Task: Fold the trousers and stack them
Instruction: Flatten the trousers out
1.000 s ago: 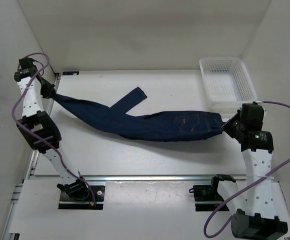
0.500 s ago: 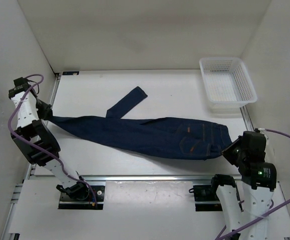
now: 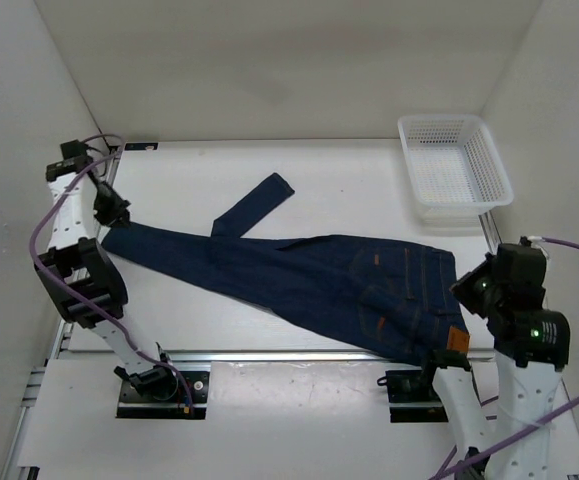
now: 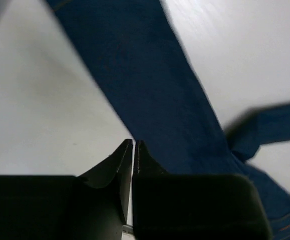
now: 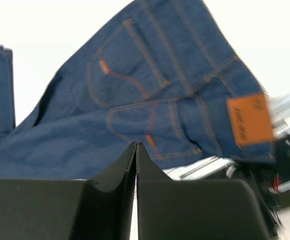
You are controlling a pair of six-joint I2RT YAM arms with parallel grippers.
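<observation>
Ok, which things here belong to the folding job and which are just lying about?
Part of the job:
- trousers, dark blue jeans spread over the table
- left hand, shut
- right hand, shut

Just lying about:
- white mesh basket, far right corner

Left pincer (image 4: 133,145) closed, empty, at far left; right pincer (image 5: 136,146) closed, empty, at near right.
</observation>
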